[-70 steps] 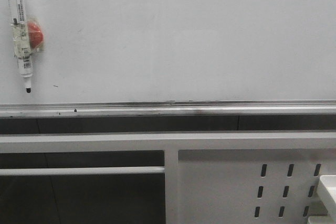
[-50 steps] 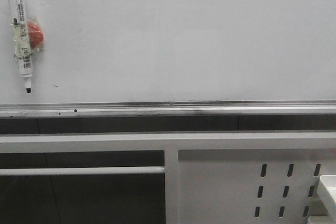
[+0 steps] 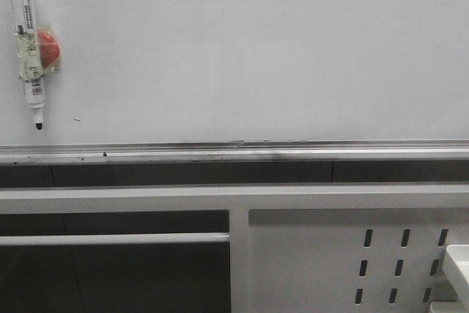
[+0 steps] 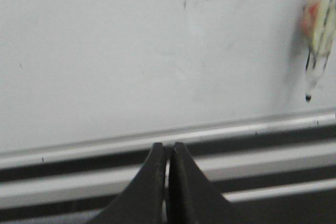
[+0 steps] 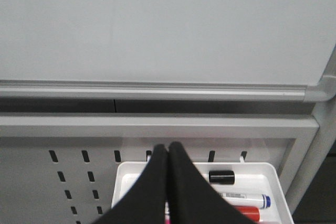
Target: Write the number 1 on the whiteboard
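A: How far along is the writing?

B: By my reading, not begun. The whiteboard [image 3: 256, 49] is bare of any stroke that could pass for the number 1; only a few small dark specks show near its lower left, above the silver rail [image 3: 234, 153].

A: Where is a pen, then?

B: A marker [image 3: 29, 56] hangs on the board at the far left of the front view, tip down, with a red magnet [image 3: 48, 45] just beside it (the two look taped together, though I cannot be sure). Through the left wrist camera it sits well off to one side of the left fingers [image 4: 168, 153], which are pressed together with nothing between them.

A: And the other arm?

B: The right fingers [image 5: 168, 153] are likewise closed and empty. They hang over a white tray [image 5: 273, 174] fixed to the perforated panel [image 5: 79, 174]; just past the fingertips lie a black cap [image 5: 221, 176], a blue-ended marker [image 5: 244, 199] and a red one [image 5: 247, 213].

A: So what is left?

B: Everything, I judge: take up a pen, bring its tip to the board and draw one near-vertical line.
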You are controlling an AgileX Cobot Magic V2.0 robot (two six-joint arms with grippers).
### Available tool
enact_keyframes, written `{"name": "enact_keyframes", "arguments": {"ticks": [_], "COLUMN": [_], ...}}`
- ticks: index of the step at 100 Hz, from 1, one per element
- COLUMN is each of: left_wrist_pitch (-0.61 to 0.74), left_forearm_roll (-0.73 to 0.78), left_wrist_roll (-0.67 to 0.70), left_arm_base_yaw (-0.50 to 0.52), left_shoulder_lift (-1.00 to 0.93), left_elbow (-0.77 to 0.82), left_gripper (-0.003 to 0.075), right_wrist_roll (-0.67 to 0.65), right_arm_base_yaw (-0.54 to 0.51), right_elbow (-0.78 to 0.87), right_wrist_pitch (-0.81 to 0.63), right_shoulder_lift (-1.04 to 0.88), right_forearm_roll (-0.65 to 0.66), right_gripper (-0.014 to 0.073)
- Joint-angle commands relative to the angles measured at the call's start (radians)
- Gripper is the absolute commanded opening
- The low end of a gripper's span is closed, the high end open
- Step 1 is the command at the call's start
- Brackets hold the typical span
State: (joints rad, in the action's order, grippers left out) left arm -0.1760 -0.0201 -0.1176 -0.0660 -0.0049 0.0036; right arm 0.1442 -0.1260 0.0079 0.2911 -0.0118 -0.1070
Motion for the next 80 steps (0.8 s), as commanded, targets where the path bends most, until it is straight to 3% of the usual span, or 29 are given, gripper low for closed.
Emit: {"name": "enact_keyframes", "arguments": {"ticks": [1,14,43,52,57,71,80], "left_wrist_pitch": [0.187,0.225,0.242,0.298,0.280,-0.003,-0.081], "left_forearm_roll": [-0.010,-0.010,-0.022,-0.102,-0.109,-0.134,-0.145], "left_wrist_roll": [-0.001,-0.001,0.001,0.002,0.002,0.002,0.002], "left_arm_base_yaw": [0.002,0.002,0.002,0.002,0.002,0.002,0.002], "left_shoulder_lift": [-0.023,-0.023,-0.023,-0.023,-0.019,0.054,0.148], "left_elbow": [0.034,0.034,0.034,0.018,-0.010,-0.182,-0.302], "left_gripper": [-0.0011,-0.0011,-0.0011,-0.0011,-0.0011,-0.0011,-0.0011], "right_wrist_roll": [-0.002,-0.002,-0.002,-0.244,-0.340,-0.329,-0.329], "right_arm_base_yaw": [-0.007,-0.007,-0.007,-0.007,-0.006,-0.006,-0.006], "right_elbow": [0.014,0.014,0.014,-0.010,-0.047,-0.227,-0.341], "right_wrist_pitch": [-0.190,-0.346,-0.461,-0.522,-0.461,-0.062,0.062], "right_shoulder_lift": [-0.017,-0.017,-0.017,-0.017,-0.017,0.031,0.101], "right_forearm_roll": [0.010,0.010,0.008,-0.149,-0.198,-0.067,-0.071], "right_gripper": [-0.0069,-0.0069,-0.0069,-0.0069,-0.0069,-0.0069,-0.0069]}}
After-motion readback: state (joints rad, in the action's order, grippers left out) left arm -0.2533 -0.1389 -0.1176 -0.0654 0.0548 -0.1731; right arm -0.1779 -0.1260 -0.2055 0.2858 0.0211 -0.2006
